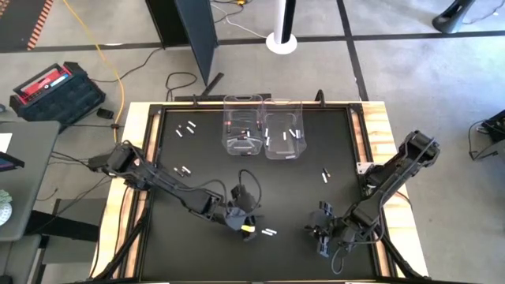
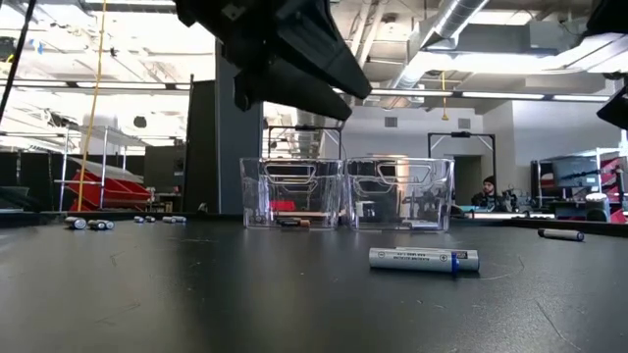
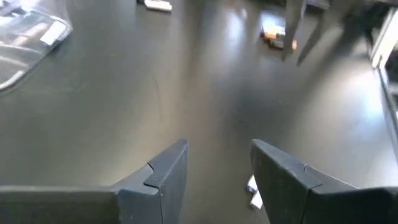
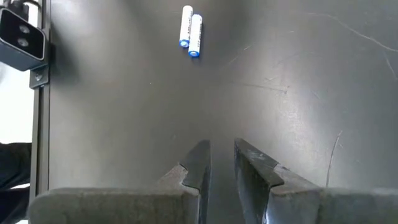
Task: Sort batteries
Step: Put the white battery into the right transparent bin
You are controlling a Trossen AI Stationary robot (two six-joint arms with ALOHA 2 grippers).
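Note:
The batteries lie scattered on the black table [image 1: 205,158]. Two white ones with blue ends [image 4: 189,28] lie side by side near the front edge, between my grippers [image 1: 268,233]. One of them shows in the low view [image 2: 424,259]. My left gripper [image 3: 217,149] hangs open just left of that pair [image 1: 246,225], with bare table between its fingers. A white battery [image 3: 252,194] peeks out beside one finger. My right gripper [image 4: 219,146] waits to the pair's right [image 1: 323,237], its fingers a narrow gap apart with nothing between them.
Two clear bins [image 1: 242,126] [image 1: 282,130] stand side by side at the table's far middle, with batteries inside. More batteries lie at far left [image 1: 185,128], mid left [image 1: 183,170] and mid right [image 1: 325,175]. A wooden rim [image 1: 379,126] borders the table.

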